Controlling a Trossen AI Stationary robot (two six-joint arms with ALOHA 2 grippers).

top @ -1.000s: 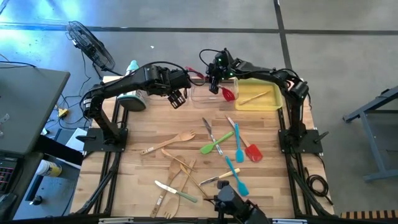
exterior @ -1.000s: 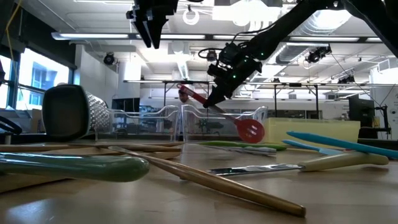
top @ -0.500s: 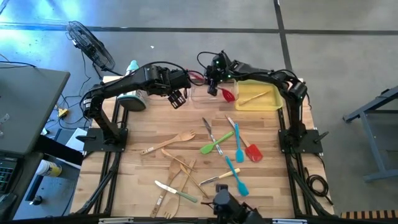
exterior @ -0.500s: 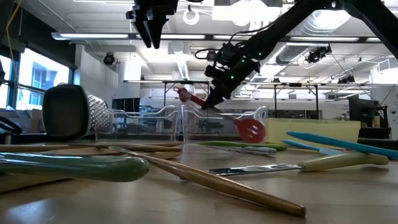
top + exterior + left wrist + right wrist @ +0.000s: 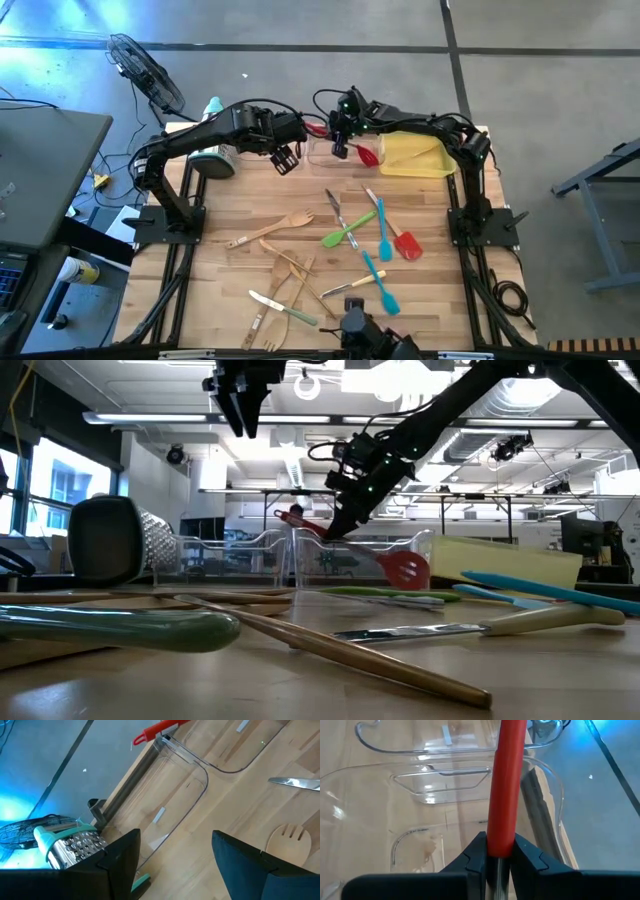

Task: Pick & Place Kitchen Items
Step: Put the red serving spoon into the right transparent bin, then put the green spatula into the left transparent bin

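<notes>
The red spatula (image 5: 506, 785) is being pinched by the right gripper (image 5: 340, 140) over the clear tray (image 5: 325, 152). It should be lowered level before being released. The left gripper (image 5: 284, 158) is being held partly open, empty, beside the tray.

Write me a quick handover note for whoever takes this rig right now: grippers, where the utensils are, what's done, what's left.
Right gripper: shut on the red spatula by its handle, over the clear tray at the table's far edge; not released yet.
Left gripper: open, empty, hovering beside the clear tray near the grater.
Done: a wooden utensil lies in the yellow tray.
Left: set down the red spatula, then clear the spatulas, wooden pieces and knives scattered mid-table and near the front edge, such as the green spatula.
</notes>
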